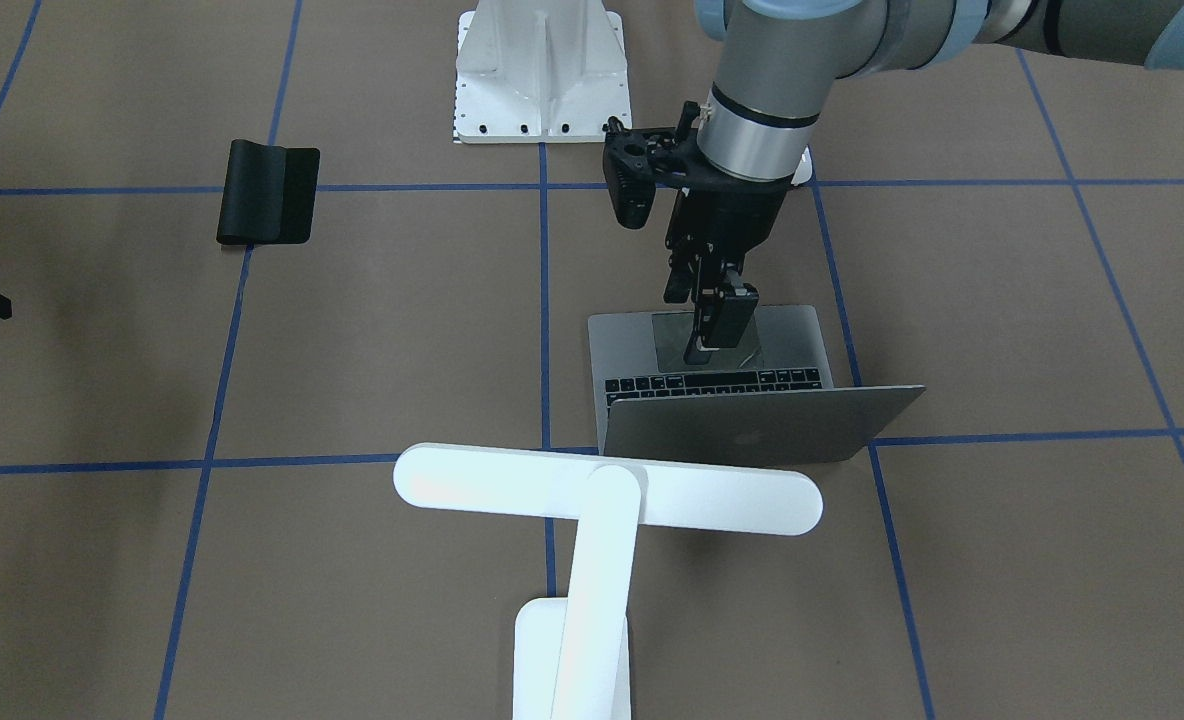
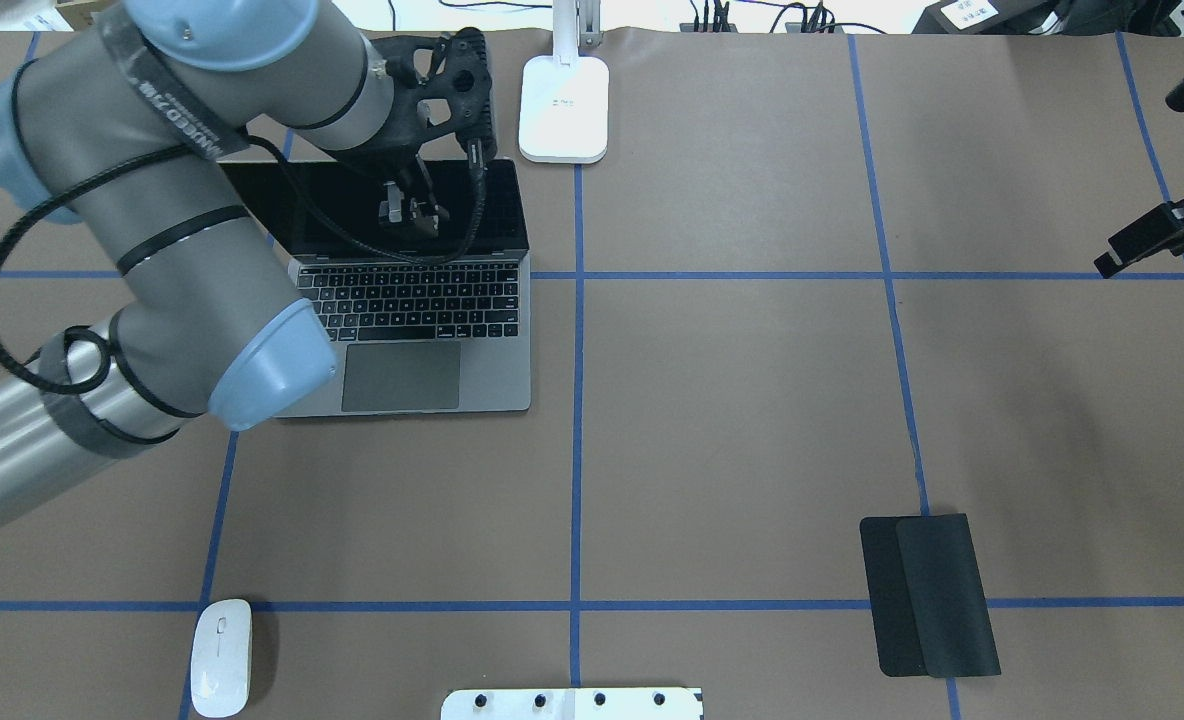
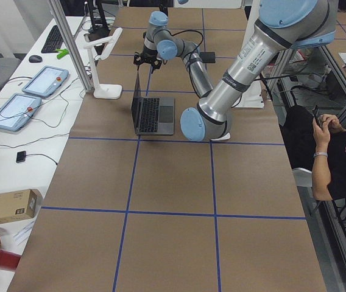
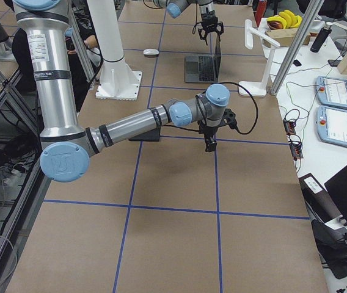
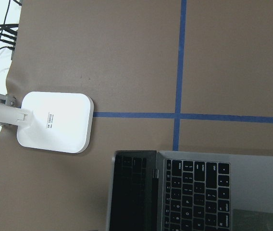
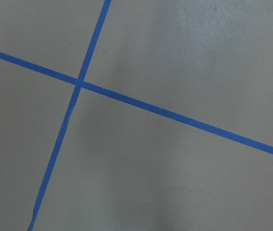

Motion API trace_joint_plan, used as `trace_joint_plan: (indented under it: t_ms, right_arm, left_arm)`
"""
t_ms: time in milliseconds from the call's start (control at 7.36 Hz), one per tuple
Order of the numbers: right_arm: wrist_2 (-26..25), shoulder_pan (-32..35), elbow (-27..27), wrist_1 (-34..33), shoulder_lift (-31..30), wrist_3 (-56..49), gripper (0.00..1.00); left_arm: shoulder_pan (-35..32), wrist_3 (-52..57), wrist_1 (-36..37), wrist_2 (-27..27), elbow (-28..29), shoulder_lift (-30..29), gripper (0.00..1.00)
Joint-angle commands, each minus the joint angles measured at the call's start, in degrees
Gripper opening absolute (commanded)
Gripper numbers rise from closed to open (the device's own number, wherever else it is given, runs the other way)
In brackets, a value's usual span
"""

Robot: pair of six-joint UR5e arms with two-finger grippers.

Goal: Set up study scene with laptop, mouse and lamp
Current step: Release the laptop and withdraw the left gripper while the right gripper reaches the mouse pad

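The left end effector hangs over the raised lid of the laptop, its fingers spread and holding nothing. The laptop sits open at the far left of the counter, keyboard toward the robot. Just past its far right corner stands the lamp, its base close by but apart. The mouse lies at the near left, well apart from both. The right end effector hovers over the counter at the far right; whether it is spread or pressed together, I cannot tell.
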Motion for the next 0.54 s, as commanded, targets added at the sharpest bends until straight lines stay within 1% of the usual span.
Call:
trace_joint_plan:
  t_ms: [0,136,272,408]
  right_arm:
    - [0.8,-0.1,2.9,-0.1,-0.5,8.3,1.0]
    - [1.0,-1.4,6.7,-0.5,-3.1,9.5,1.0]
    - [1.0,-4.1,10.9,-0.4,-6.8,11.2,0.99]
    - [0.9,-8.5,14.1,-0.3,-7.7,14.1,0.99]
  left_arm:
    - [-0.9,-6.8,2.0,-0.1,-3.9,5.2,0.99]
    - [-0.9,-12.6,1.9,-0.2,-6.9,9.4,1.0]
    - [-0.9,-17.9,1.8,-0.3,-11.2,15.0,1.0]
    - [-1.0,-19.2,1.6,-0.4,-13.9,19.6,1.0]
